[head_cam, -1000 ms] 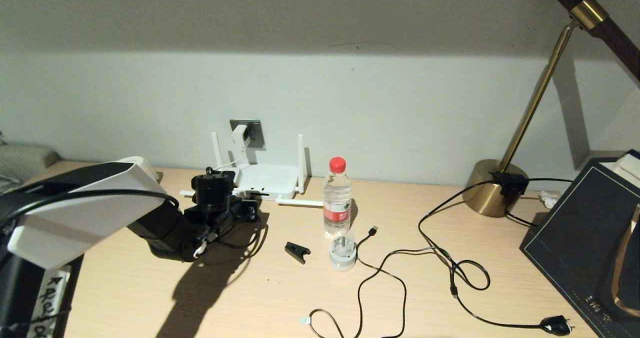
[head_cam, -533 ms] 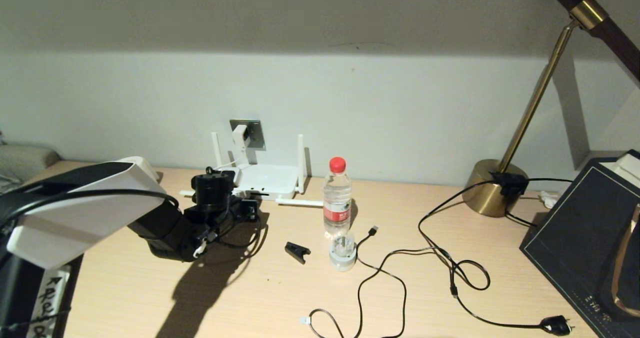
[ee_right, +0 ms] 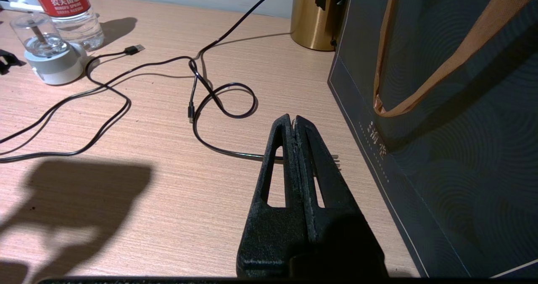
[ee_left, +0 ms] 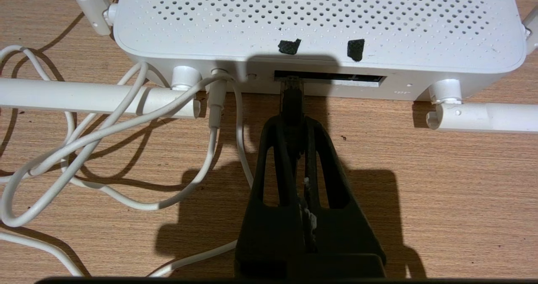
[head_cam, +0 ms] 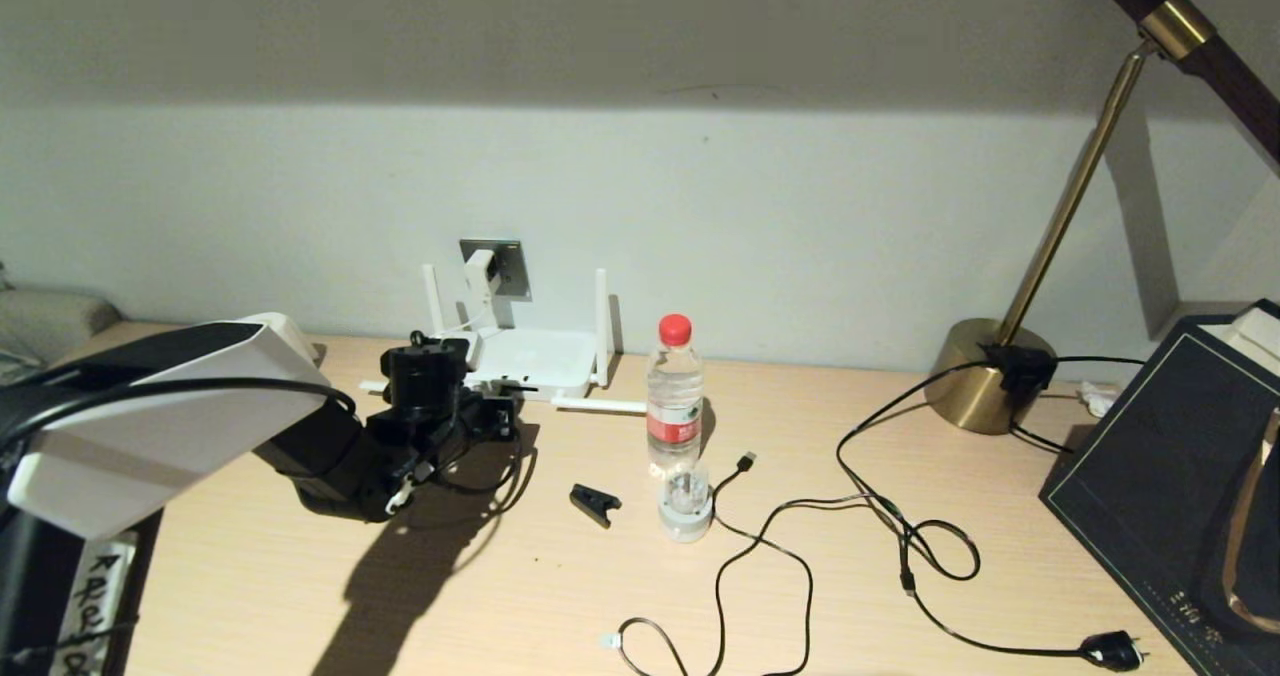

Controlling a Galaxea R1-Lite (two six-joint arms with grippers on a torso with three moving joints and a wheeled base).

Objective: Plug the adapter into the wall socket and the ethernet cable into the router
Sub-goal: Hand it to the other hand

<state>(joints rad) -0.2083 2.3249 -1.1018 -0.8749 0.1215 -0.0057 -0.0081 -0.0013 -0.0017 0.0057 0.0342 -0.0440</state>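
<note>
Bottle red label reads 农夫山泉; bag print unreadable.

pale wooden surface met the wall, white router lay flat at its back edge, water bottle stood beside a small white-based jar, black clip nearby, thin black cables looped across, brass lamp base and dark bag at the right

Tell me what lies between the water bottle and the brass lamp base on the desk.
In the head view, only black cords on bare desk lie between the water bottle and the brass lamp base.
</note>
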